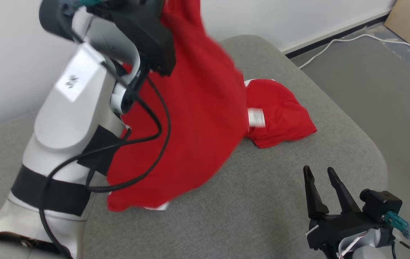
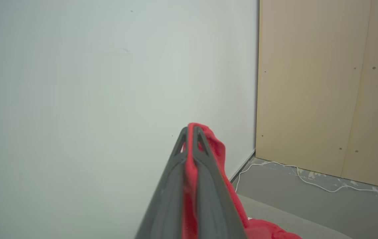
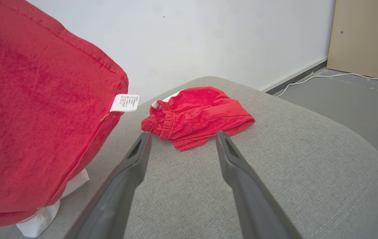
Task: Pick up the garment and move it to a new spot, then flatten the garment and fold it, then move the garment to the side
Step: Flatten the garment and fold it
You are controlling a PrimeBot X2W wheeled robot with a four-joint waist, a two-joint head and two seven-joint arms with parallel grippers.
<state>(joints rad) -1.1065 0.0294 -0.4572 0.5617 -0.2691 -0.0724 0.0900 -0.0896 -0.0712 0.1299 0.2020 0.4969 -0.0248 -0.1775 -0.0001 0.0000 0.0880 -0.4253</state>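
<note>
**Red cloth hoisted in one claw, top out of frame**

Cannot follow the red fabric garment to its top in the head view: runs off the upper edge behind the dark wrist housing. Loses its near-left side behind the pale forearm and the black cables. Blurs along the right and lower edges. Ends below in a white scrap touching the grey fabric-covered padded surface; cannot tell whether lining or a separate piece. Carries a small white printed label on one seam, print too small to read.

Pinched in the clenched left claw: a fold of that garment, squeezed between both fingers and spilling over the tips to the right, against the white wall. Hangs from there down to the surface, lower hem resting on it.

Released and spread, with nothing between the fingers: the right claw, low at the near right, well apart from the hanging garment on its left. Points toward a crumpled red piece with an elastic waistband lying on the surface beyond the tips, not touching them.
</note>
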